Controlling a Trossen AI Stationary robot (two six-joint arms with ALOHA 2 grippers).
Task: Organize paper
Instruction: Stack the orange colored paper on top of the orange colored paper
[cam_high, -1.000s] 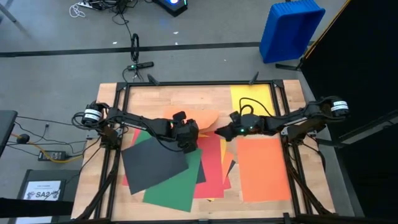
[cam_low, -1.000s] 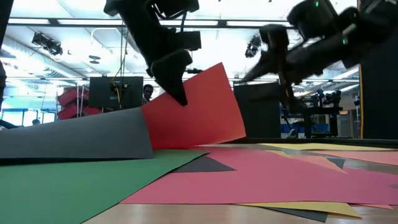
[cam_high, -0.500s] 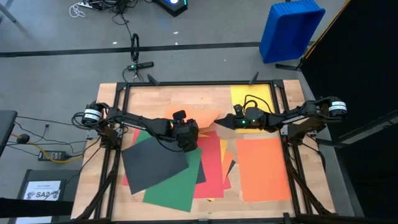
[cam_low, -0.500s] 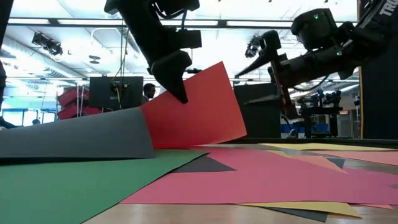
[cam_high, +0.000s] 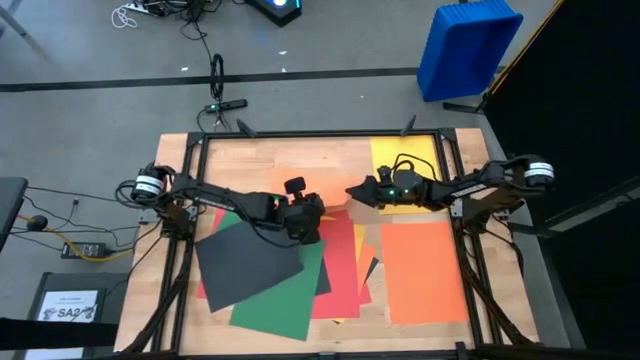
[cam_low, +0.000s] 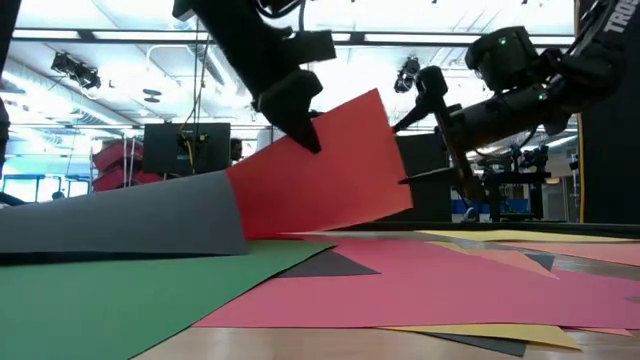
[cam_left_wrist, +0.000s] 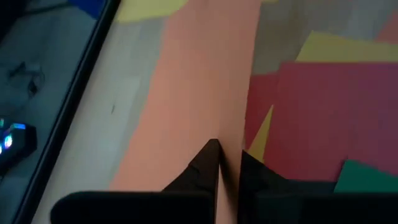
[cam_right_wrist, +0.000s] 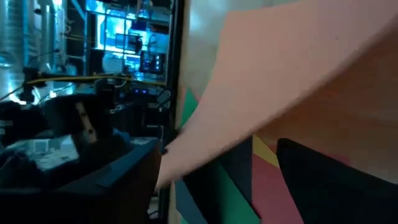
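An orange sheet of paper (cam_low: 325, 175) stands raised and tilted over the pile at the table's middle, and shows again from above (cam_high: 318, 183). My left gripper (cam_low: 306, 138) is shut on it. My right gripper (cam_low: 400, 155) is open and rolled on its side at the sheet's free right edge (cam_low: 396, 150), one finger on each side of that edge. I cannot tell whether they touch it. Flat on the table lie a dark grey sheet (cam_high: 248, 262), a green one (cam_high: 285, 300), a red one (cam_high: 340, 270), another orange one (cam_high: 425, 270) and a yellow one (cam_high: 405, 157). My left gripper pinches the orange sheet's raised upper edge (cam_left_wrist: 227, 163) between its two fingers, a single layer seen edge-on between them. The fingers (cam_low: 300, 125) slant down onto it from above. The sheet hangs tilted below them, its lower edge (cam_low: 300, 232) down on the pile.
The table's black frame (cam_high: 190, 200) runs along its sides. A blue bin (cam_high: 468, 45) stands on the floor beyond the far right corner. A small white printed sheet (cam_high: 70, 305) lies off the table at the near left. Bare wood (cam_high: 250, 160) shows at the far left.
My right gripper has moved toward the table's far edge and the raised orange sheet, rolling onto its side, and now straddles the sheet's free right edge. My left gripper has tipped in place, still shut, and the sheet's right side stands a little higher.
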